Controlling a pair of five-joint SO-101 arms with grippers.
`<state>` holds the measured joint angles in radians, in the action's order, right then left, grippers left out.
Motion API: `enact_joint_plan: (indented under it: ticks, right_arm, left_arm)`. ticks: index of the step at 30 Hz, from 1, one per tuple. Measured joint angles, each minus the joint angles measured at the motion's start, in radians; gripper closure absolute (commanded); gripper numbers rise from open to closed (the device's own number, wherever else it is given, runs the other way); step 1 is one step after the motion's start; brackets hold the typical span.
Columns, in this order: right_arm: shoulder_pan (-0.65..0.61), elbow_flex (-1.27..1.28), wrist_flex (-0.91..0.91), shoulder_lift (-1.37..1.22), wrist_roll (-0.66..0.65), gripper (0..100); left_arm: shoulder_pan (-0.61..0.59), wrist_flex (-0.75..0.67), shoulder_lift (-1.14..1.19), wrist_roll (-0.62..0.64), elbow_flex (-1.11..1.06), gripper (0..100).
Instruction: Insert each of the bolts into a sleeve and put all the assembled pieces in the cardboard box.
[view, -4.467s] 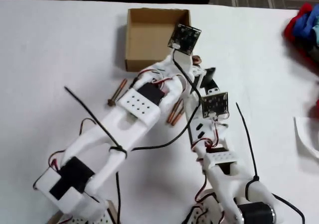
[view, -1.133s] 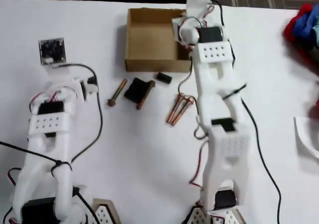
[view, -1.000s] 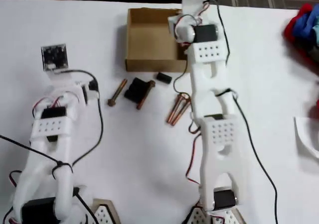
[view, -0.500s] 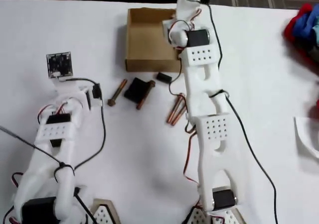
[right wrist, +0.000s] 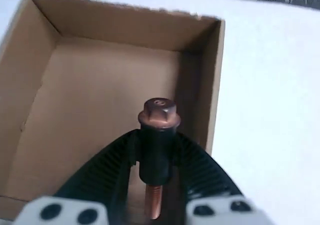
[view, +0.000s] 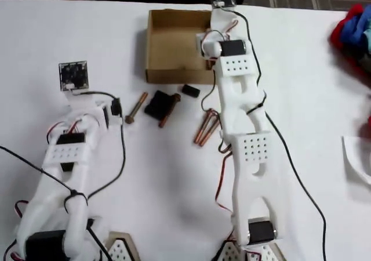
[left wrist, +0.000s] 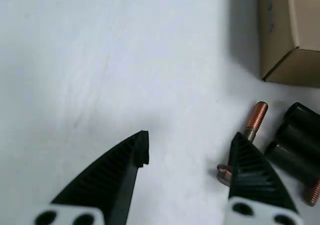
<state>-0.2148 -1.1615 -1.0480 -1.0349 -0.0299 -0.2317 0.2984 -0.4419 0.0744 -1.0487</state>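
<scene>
My right gripper point(right wrist: 156, 142) is shut on a black sleeve point(right wrist: 155, 157) with a copper bolt point(right wrist: 159, 112) through it, held upright over the open cardboard box point(right wrist: 90, 110) near its right wall. In the high view the right arm point(view: 232, 64) stretches to the box point(view: 171, 46). My left gripper point(left wrist: 190, 137) hangs open above the table beside a loose bolt point(left wrist: 250, 130), with black sleeves point(left wrist: 295, 140) just past it. The high view shows that bolt point(view: 137, 108), a black sleeve block point(view: 156, 105) with a bolt point(view: 168, 109) against it, a small sleeve point(view: 190, 90) and two bolts point(view: 206, 127).
Red and blue cloth point(view: 353, 26) lies at the table's right edge, and a white object point(view: 356, 162) sits lower on that side. Black cables trail from both arms. The left arm point(view: 64, 151) stands over the table's left side.
The left arm has moved toward the loose bolt near the sleeves. The right arm, holding the assembled piece, has shifted a little left over the box's right side.
</scene>
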Motion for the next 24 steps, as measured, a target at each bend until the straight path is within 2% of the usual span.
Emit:
enact_joint_plan:
  ticks: [24]
  right_arm:
    - [-0.003, 0.011, 0.055, -0.086, 0.000, 97.4]
  left_arm:
    - [0.000, 0.000, 0.000, 0.000, 0.000, 73]
